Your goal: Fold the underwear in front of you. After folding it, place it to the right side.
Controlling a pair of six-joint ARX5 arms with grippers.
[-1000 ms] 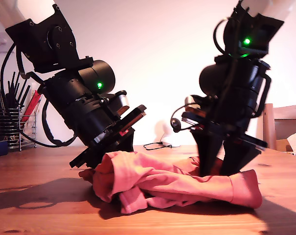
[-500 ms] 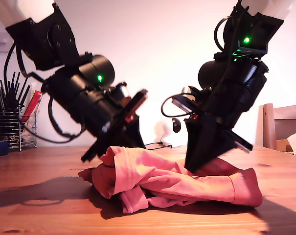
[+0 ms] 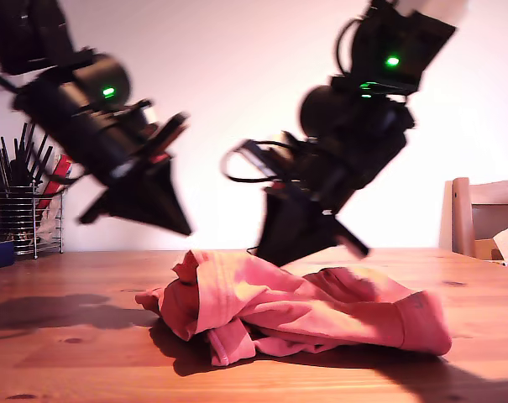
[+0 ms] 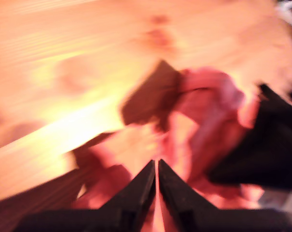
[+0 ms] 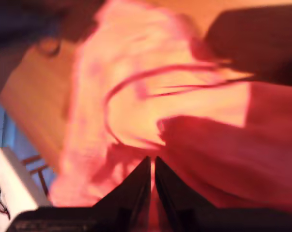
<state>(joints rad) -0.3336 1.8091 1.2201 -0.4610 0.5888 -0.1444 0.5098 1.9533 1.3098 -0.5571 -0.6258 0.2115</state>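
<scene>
The underwear (image 3: 295, 306) lies in a crumpled heap on the wooden table (image 3: 69, 336), close to the front. Both my arms hang above it and touch nothing. My first gripper (image 4: 157, 166) is pressed almost shut and empty. My second gripper (image 5: 151, 164) is also nearly shut and empty. Far back at the exterior view's left stands a wire rack (image 3: 23, 218).

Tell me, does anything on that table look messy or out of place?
Yes. The underwear lies in a crumpled, bunched heap on the wooden table, with loose folds rather than a neat flat fold. Both claws hang above it, shut and holding nothing.
</scene>
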